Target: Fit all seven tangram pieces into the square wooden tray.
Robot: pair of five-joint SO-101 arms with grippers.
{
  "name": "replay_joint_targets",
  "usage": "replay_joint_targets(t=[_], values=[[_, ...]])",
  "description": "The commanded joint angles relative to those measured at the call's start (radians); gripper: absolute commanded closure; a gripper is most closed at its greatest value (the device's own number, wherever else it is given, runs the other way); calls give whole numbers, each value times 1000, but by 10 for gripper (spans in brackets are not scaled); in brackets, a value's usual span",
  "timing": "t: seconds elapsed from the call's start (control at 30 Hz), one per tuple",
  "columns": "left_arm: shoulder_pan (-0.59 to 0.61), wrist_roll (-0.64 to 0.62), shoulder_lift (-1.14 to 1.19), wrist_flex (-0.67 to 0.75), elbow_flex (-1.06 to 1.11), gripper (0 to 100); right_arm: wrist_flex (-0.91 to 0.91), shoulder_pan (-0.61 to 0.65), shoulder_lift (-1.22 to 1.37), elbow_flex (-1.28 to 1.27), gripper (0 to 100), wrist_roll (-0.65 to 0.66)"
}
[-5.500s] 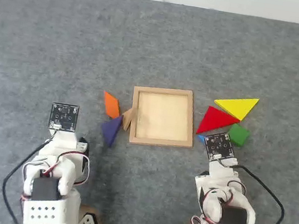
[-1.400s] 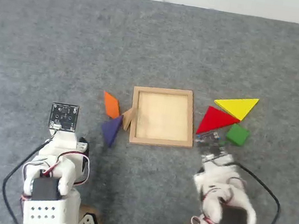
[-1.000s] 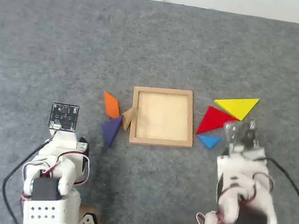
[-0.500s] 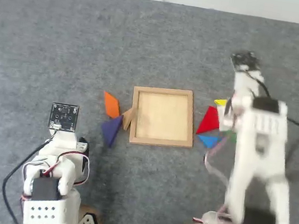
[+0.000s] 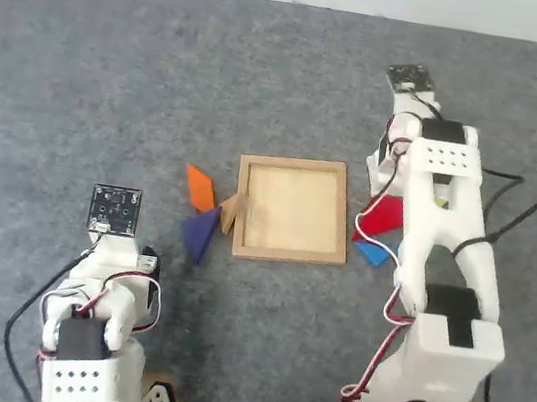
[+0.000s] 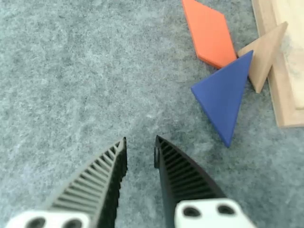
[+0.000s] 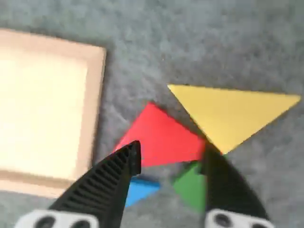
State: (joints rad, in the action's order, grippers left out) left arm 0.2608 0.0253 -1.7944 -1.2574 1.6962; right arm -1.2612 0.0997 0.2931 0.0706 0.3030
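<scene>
The square wooden tray [image 5: 286, 250] lies mid-table with nothing in it. Left of it are an orange parallelogram [image 5: 200, 188], a dark blue triangle [image 5: 200, 233] and a tan triangle [image 5: 228, 212] leaning on the tray's rim [image 6: 278, 85]. On the tray's other side lie a red triangle [image 7: 161, 135], a yellow triangle [image 7: 228, 114], a green piece [image 7: 190, 187] and a small blue triangle [image 5: 374, 253]. My right gripper [image 7: 172, 151] hovers open above the red triangle. My left gripper [image 6: 140, 145] sits low over bare carpet, short of the dark blue triangle [image 6: 225, 97], its fingers a narrow gap apart.
Grey carpet covers the whole table. The right arm [image 5: 438, 216] stretches out over the pieces beside the tray and hides most of the yellow and green ones in the high view. The left arm [image 5: 105, 278] stays folded near the front edge.
The right arm has risen from its folded rest at the front edge and stretched far out over the right-hand pieces. The small blue triangle is uncovered. The left arm has not moved.
</scene>
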Motion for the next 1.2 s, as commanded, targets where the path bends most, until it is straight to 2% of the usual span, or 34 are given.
replay_joint_targets(t=[0.0, 0.13, 0.33, 0.43, 0.5, 0.87, 1.03, 1.17], values=[[6, 2, -20, -3, -13, 907, -85, -25, 12, 132, 629, 298], [6, 2, -20, -3, -13, 907, -105, -68, 84, 206, 623, 466], [6, 2, -20, -3, -13, 907, -85, -70, 242, 273, 623, 591], [6, 2, -20, -3, -13, 907, -110, -73, 286, 275, 623, 770], [6, 2, -20, -3, -13, 907, -125, -77, 300, 275, 630, 839], [6, 2, -20, -3, -13, 907, -87, -202, 401, 430, 646, 847], [6, 2, -20, -3, -13, 907, -183, -219, 490, 522, 648, 964], [6, 2, -20, -3, -13, 907, -191, -240, 558, 601, 648, 973]])
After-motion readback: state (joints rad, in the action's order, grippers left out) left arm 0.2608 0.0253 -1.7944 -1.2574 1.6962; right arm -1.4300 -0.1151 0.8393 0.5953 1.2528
